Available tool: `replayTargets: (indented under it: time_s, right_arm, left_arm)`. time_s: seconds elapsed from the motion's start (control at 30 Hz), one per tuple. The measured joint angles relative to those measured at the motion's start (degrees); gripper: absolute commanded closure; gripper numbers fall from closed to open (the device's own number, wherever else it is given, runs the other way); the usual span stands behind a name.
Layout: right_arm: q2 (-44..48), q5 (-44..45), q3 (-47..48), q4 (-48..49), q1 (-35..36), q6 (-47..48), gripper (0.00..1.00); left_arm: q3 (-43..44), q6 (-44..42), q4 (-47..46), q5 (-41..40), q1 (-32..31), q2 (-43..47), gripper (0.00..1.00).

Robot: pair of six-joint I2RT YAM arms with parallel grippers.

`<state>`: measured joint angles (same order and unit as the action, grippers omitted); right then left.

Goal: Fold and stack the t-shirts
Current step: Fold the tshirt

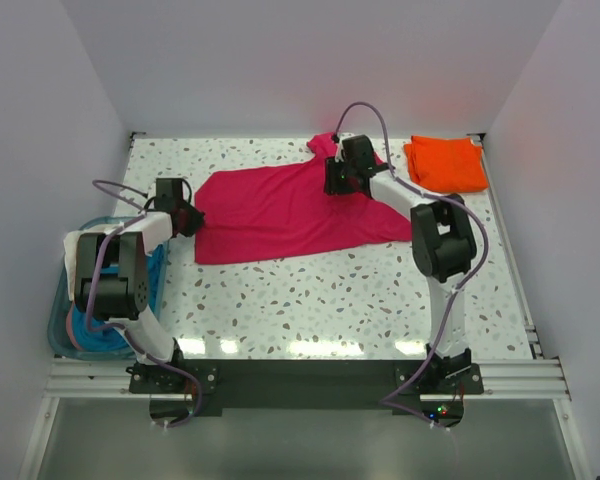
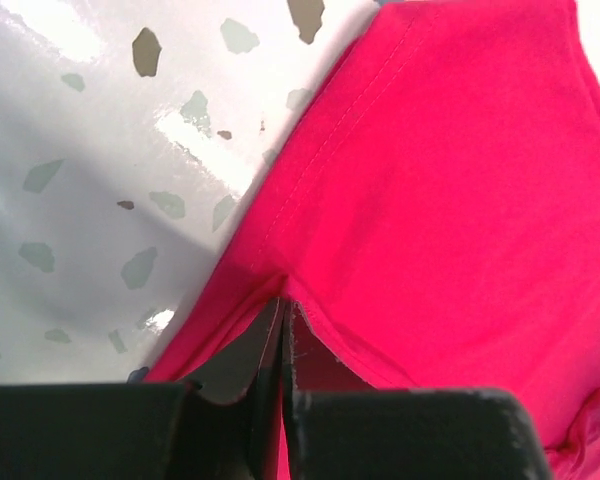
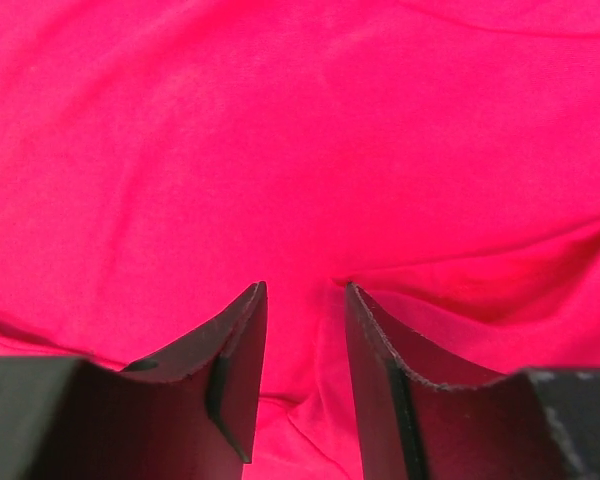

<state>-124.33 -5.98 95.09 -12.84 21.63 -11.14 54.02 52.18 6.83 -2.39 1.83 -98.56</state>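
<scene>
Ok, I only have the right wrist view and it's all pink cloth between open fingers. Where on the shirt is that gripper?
Observer: From above, the right gripper is over the inner part of the pink shirt, a bit right of its middle.
Operator: And the other arm?
Observer: The left gripper is at the shirt's left edge, shut on the hem.
Operator: Where's the second shirt?
Observer: The orange shirt lies folded in the far right corner of the table, to the right of the pink one.
</scene>
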Motion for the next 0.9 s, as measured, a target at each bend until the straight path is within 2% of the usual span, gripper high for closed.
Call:
replayTargets:
  time_s: [0.03,0.13,0.17,0.27,0.37,0.47,0.57,0.73,0.9]
  right_arm:
    - [0.6,1.0,-0.2,-0.3,0.0,-0.2,0.52]
    - [3.4,3.5,-2.2,-0.9,-0.1,-1.4,0.41]
    - [4.6,4.6,-3.0,-1.3,-0.2,-2.0,0.41]
    - [8.6,7.8,-5.3,-3.7,-1.0,-4.9,0.41]
    - [13.8,9.1,-10.3,-5.7,-4.0,-8.7,0.41]
    - [20.3,9.8,-18.4,-6.7,-9.1,-12.2,0.42]
    - [27.3,11.9,-27.4,-8.2,-12.9,-15.0,0.42]
    - [34.8,14.0,-36.6,-9.7,-13.1,-18.1,0.42]
    - [35.3,14.0,-39.8,-9.4,-16.5,-20.2,0.42]
  left_arm:
    - [0.1,0.1,-0.1,0.0,0.0,0.0,0.90]
    - [0.3,0.2,-0.5,0.1,0.1,0.0,0.67]
    - [0.3,0.1,-0.7,0.3,0.2,0.0,0.53]
    - [0.3,-0.2,-1.4,0.8,0.6,0.1,0.38]
    - [0.3,-0.8,-1.0,1.1,0.8,1.5,0.34]
    - [-1.5,-0.8,0.3,-0.3,0.3,6.7,0.26]
    - [-5.2,-0.6,3.7,-3.9,-1.5,15.6,0.27]
    - [-13.8,1.8,7.0,-9.7,-8.1,28.2,0.29]
    - [-21.5,3.8,9.2,-10.6,-9.1,30.1,0.32]
